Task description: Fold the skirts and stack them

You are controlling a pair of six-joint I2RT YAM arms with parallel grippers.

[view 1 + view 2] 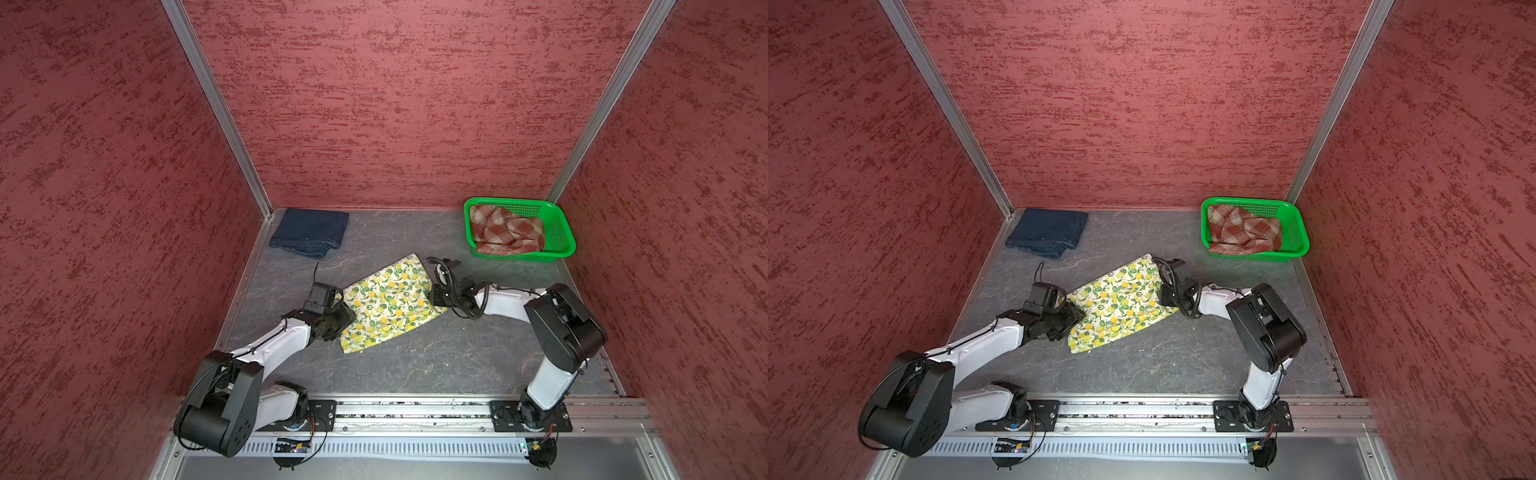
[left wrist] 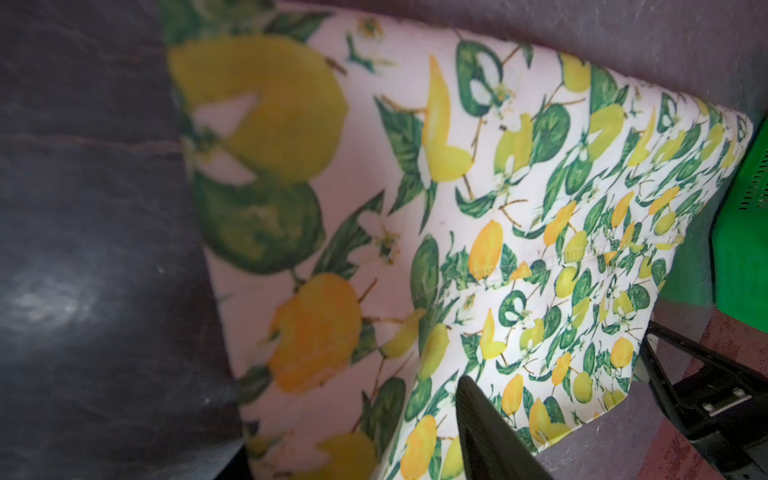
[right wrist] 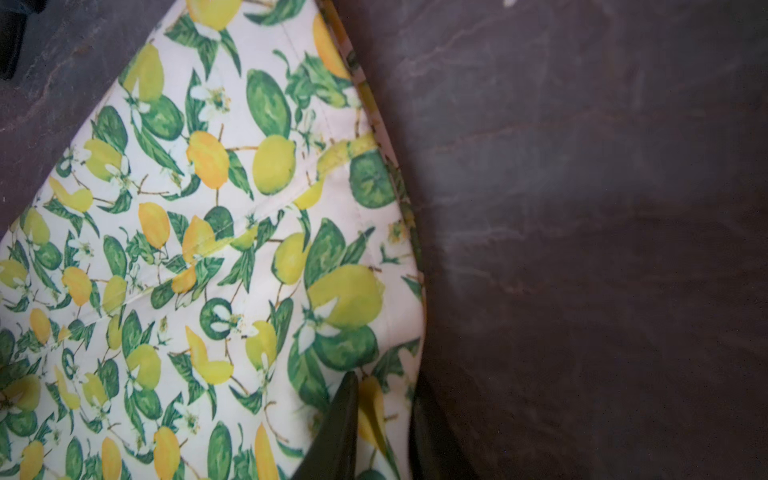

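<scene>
Right claw (image 3: 384,388), narrow, straddles the cream lemon-and-leaf-print cloth skirt (image 1: 386,303) at 3 o'clock, grip unsure; left claw (image 1: 348,312), 9 o'clock: cannot tell. Probably limp, light; pinch hems.

- A robot test cell, lab-style;
- red textured wall panels (image 1: 374,104) close three sides, joined by bare aluminium posts (image 1: 219,108);
- a grey marbled tabletop (image 1: 415,365) serves as the floor;
- two white-and-black arms (image 1: 274,340) stand bolted to a metal rail (image 1: 415,415) along the front edge.

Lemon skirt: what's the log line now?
lemon skirt lying flat | left gripper at its edge | right gripper straddling opposite edge | denim skirt folded | plaid skirt in basket
</scene>
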